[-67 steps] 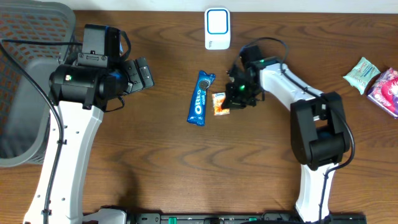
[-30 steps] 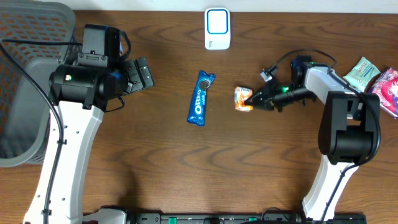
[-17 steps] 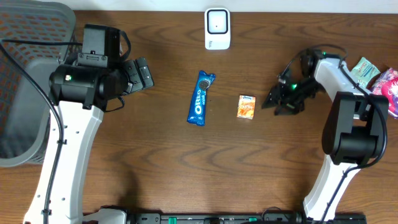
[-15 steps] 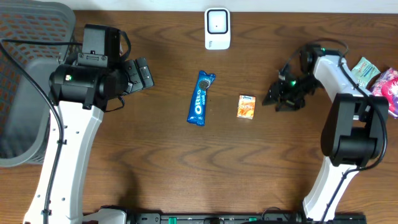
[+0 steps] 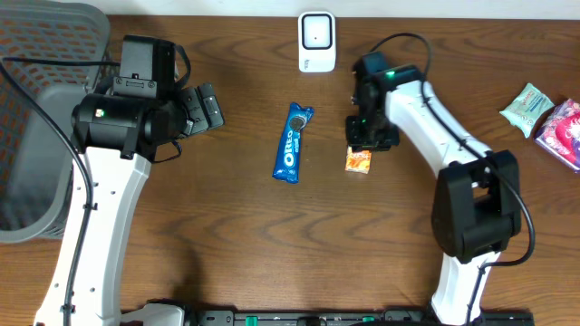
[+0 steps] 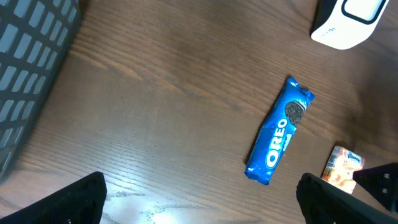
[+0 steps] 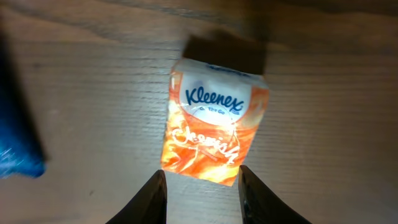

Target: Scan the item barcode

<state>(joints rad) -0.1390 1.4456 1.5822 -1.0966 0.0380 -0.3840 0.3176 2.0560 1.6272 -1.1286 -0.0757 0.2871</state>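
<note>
Your right hand (image 7: pixel 203 172) hovers partly spread over the Kleenex pack (image 7: pixel 214 121), gripping nothing. The pack lies flat on the counter (image 5: pixel 272 244), nearer its far edge, beside the Oreo pack (image 5: pixel 293 142). Your left hand (image 6: pixel 200 180) is spread wide.

Overhead view: fixed above, facing straight down on the brown wooden tabletop (image 5: pixel 227 254); whole working area in frame, from afar.
Left wrist view: raised, tilted down across the tabletop; shares the blue Oreo cookie packet (image 6: pixel 278 132) and the orange Kleenex tissue pack (image 6: pixel 341 167) with the overhead view.
Right wrist view: close, straight down on the tissue pack, its two black fingers (image 7: pixel 152 199) at the bottom edge.
</note>
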